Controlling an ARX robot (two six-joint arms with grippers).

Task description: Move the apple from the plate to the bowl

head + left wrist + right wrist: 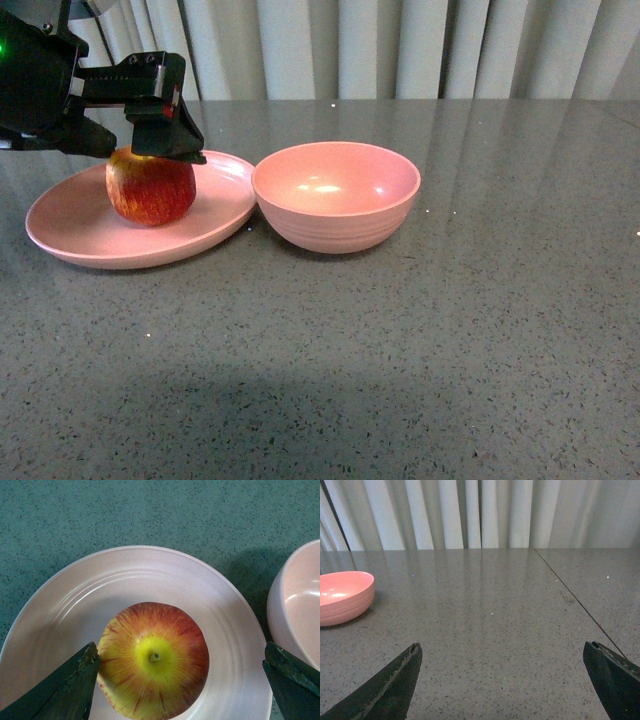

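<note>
Apple [150,188] sits on the pale pink plate [70,235] at the left of the table [420,350], a little right of the plate's middle. The bowl [335,235] stands just beside the plate on its right; we cannot tell whether the two rims touch. Our left gripper [165,150] hangs over the crown of the apple with its jaws spread apart and nothing clamped between them. In the left wrist view one of the fingers [65,690] lies close against the apple's side, perhaps touching it, while the other stands well apart, toward the bowl. Our right gripper [502,652] is also spread wide and holds nothing, over bare table to the right of the bowl.

We judge the step in hand to be the grasp, and the apple is off centre in the pincer. To do it well, we should shift the left gripper slightly left so the stem lies midway between the pads. Then we should come down until the pads straddle the widest part rather than the sloping crown. A round, smooth fruit may roll or squirt out if one pad arrives first, so we should close slowly and evenly. Once it is gripped, we should lift it above the bowl's rim before moving right.
</note>
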